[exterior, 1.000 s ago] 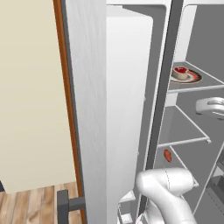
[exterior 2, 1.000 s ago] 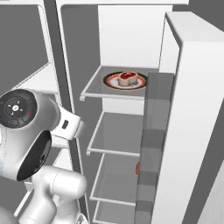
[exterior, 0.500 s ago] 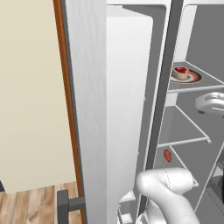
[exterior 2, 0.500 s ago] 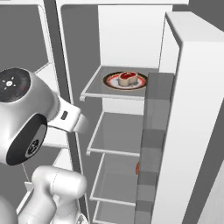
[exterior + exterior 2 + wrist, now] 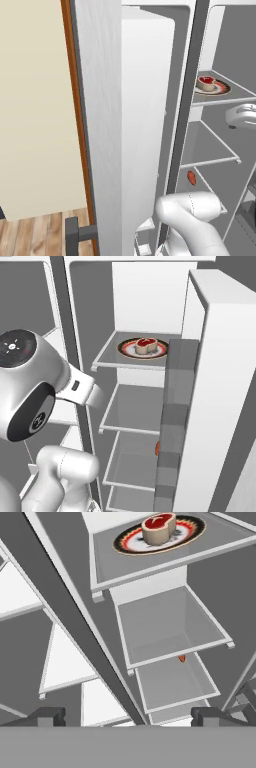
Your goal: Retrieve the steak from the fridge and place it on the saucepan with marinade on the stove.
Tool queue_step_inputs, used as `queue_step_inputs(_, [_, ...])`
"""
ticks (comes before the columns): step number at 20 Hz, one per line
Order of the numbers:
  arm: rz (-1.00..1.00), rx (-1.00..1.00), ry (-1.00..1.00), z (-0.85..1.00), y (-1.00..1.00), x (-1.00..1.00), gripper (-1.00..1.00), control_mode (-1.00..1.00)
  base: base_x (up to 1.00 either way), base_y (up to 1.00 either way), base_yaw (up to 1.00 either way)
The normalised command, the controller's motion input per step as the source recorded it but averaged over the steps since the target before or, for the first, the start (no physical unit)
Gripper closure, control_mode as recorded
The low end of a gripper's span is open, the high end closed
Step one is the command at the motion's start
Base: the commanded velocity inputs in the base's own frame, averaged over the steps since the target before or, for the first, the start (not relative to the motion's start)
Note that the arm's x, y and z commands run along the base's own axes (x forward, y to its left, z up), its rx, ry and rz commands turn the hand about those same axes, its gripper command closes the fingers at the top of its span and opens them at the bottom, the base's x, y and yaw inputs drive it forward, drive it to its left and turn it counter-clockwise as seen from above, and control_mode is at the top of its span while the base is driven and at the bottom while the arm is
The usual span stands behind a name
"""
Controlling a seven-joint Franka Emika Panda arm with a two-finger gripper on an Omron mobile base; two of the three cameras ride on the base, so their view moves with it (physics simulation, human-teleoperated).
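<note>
The fridge (image 5: 150,291) stands open, white inside, with several shelves. The steak (image 5: 182,658) is the red-topped piece of meat lying on the plate on the top shelf, also seen as the steak (image 5: 191,177) and the steak. My gripper (image 5: 129,716) is open with nothing between its fingers. It hangs in front of the shelves, well short of the steak. The white hand (image 5: 243,114) sits at mid-shelf height. The saucepan, marinade and stove are out of view.
A patterned plate (image 5: 159,534) with the red-topped steak sits on the top shelf, also seen as the plate (image 5: 145,348) and the plate (image 5: 212,85). The dark centre post (image 5: 75,622) splits the compartments. Grey door bins (image 5: 176,406) line the open right door. The left door (image 5: 100,110) stands edge-on.
My arm's big joint has risen and shifted left in the right base view, and the hand has edged slightly upward. The jaws stay open; the steak has not moved.
</note>
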Motion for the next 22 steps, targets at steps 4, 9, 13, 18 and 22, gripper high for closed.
queue_step_inputs(4, [0.0, 0.0, 0.0, 0.0, -0.12, 0.0, -1.0, -1.0, 0.0, 0.0, 0.0])
queue_step_inputs(9, [0.0, 0.0, 0.0, 0.0, -0.06, 0.0, -1.0, -1.0, 0.0, 0.0, 0.0])
queue_step_inputs(13, [0.0, 0.0, 0.0, 0.0, -0.02, 0.0, -1.0, -1.0, 0.0, 0.0, 0.0])
queue_step_inputs(18, [0.0, 0.0, 0.0, 0.01, 0.0, 0.0, -1.0, -1.0, 0.0, 0.0, 0.0])
queue_step_inputs(22, [0.0, 0.0, -0.04, 0.07, 0.0, 0.01, -1.0, -1.0, 0.0, 0.0, 0.0])
